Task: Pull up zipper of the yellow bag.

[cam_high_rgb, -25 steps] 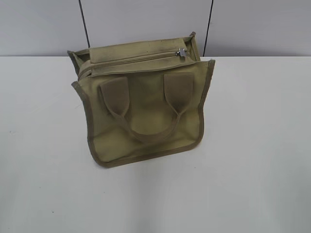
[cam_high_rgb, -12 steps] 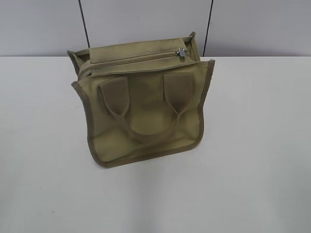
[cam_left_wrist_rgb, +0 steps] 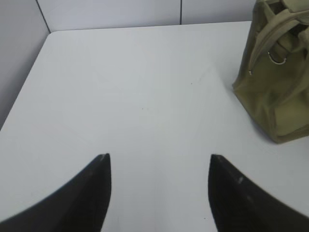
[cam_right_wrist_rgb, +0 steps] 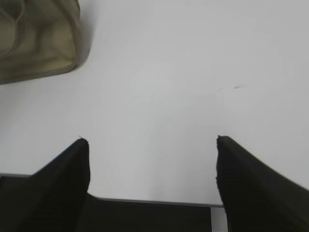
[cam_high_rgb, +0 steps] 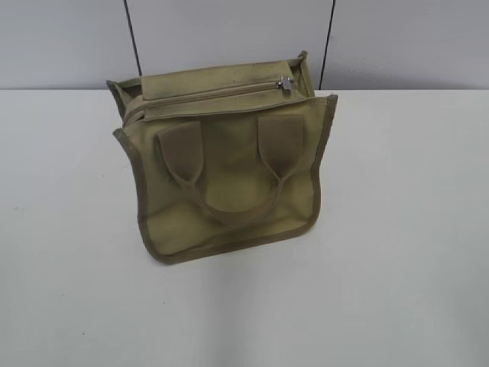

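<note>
The yellow bag stands on the white table, its front with two looped handles facing the exterior camera. The zipper runs across its narrow top panel, with the silver pull tab at the right end. Neither arm shows in the exterior view. My left gripper is open and empty over bare table, with the bag's side to its far right. My right gripper is open and empty near the table's front edge, with a corner of the bag at the upper left.
The white table stretches around the bag on all sides. A grey wall with two dark vertical seams stands behind it. The table's front edge shows just below my right gripper.
</note>
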Controlling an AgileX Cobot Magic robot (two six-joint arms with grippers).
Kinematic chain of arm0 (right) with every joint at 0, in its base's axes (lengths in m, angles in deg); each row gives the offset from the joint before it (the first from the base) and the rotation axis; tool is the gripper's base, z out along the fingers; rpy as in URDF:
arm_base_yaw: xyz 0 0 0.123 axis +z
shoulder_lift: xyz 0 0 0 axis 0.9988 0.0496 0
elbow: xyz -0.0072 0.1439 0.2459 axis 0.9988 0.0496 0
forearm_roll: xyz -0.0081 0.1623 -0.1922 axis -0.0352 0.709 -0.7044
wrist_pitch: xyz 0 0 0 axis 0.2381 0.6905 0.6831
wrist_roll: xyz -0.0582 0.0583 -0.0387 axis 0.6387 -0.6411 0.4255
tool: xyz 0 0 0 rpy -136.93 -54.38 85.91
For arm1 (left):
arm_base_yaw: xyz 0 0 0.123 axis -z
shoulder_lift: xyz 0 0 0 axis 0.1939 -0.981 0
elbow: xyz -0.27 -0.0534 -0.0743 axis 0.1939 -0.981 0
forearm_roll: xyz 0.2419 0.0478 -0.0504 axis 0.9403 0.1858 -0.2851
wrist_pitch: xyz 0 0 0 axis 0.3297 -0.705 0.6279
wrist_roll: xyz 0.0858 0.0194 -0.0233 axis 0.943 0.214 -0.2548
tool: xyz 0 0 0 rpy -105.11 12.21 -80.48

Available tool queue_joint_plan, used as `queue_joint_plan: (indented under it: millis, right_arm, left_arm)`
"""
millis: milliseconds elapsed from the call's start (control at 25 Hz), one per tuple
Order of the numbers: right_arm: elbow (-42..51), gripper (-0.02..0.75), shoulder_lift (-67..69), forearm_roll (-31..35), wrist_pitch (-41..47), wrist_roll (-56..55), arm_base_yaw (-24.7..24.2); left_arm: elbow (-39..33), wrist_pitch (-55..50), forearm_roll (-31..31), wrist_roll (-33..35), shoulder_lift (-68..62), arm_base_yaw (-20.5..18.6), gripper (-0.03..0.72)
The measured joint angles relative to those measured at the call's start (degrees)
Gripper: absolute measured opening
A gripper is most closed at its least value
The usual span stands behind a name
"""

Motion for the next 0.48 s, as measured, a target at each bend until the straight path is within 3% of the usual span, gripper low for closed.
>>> queue_joint_plan:
  millis: [160, 480]
  right_arm:
    - [0.0, 0.596, -1.3, 1.0, 0.0, 0.0, -2.5]
    - [0.0, 0.589, -1.3, 3.5, -0.2, 0.0, -2.7]
  left_arm:
    - [0.0, 0.1, 0.0, 0.0, 0.0, -1.1, 0.475]
    - [0.0, 0.0, 0.0, 0.0, 0.0, -1.1, 0.475]
